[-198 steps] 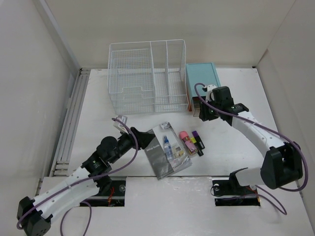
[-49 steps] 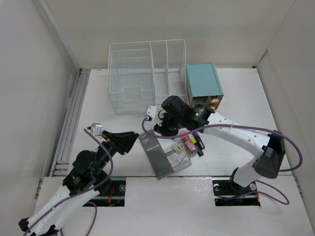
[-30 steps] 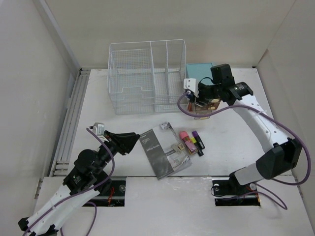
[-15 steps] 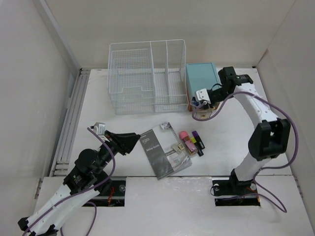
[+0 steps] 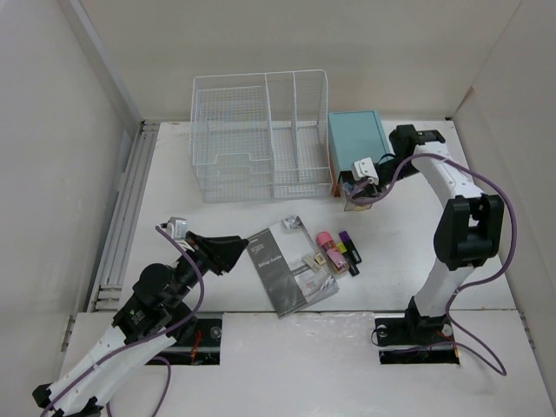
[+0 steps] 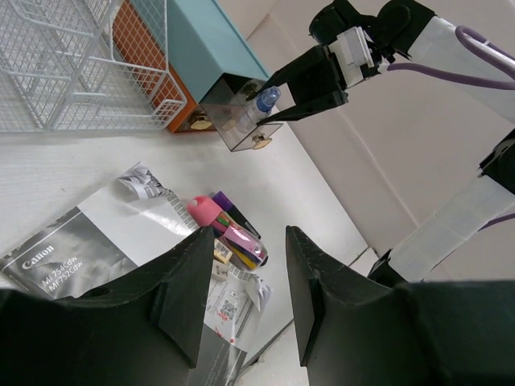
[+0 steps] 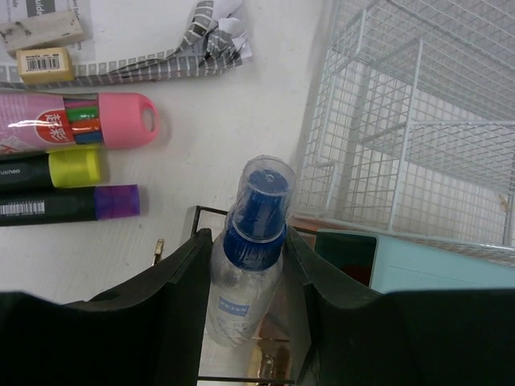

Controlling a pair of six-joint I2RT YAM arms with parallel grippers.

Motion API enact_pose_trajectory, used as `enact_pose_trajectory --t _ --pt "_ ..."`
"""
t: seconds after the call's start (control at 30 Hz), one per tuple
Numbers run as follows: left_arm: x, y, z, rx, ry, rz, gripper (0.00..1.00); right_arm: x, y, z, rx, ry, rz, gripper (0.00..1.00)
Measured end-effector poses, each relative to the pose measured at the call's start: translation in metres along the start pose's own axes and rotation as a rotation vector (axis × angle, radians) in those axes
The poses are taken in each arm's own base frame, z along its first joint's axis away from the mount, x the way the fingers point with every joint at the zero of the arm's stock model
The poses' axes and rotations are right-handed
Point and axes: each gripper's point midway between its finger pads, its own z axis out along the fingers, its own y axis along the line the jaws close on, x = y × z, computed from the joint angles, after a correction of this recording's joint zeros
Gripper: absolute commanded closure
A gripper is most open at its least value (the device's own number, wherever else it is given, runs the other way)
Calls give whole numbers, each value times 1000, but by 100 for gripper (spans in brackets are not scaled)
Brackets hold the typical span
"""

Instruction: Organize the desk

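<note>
While the left hand (image 6: 248, 237) is held spread and empty, the bottle (image 7: 245, 281) is clamped in the right hand (image 7: 248, 241), lengthwise along its fingers, base outward, above the table (image 5: 417, 243) lying flat beneath both.

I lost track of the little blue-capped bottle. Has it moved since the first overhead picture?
Yes. The bottle went from the booklet to the teal box, where the right gripper holds it over the open drawer.

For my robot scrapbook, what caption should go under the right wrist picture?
The right hand holds a blue-capped bottle over an open clear drawer beside the wire rack.
</note>
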Motion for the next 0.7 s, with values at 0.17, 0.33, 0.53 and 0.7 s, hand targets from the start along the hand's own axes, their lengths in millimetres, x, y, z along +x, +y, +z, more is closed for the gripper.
enact_pose_trajectory --t 0.17,0.33,0.53,0.7 --pt "0 0 0 0 1 0 63 2 1 1 -1 1 -7 52" --pt "0 0 0 0 1 -1 63 -1 -4 -2 22 12 -53 31" --pt "2 2 0 -4 7 0 63 -25 -9 -19 84 38 -152 43" --pt "3 2 1 -4 7 -1 63 -40 -13 -28 118 41 -207 64"
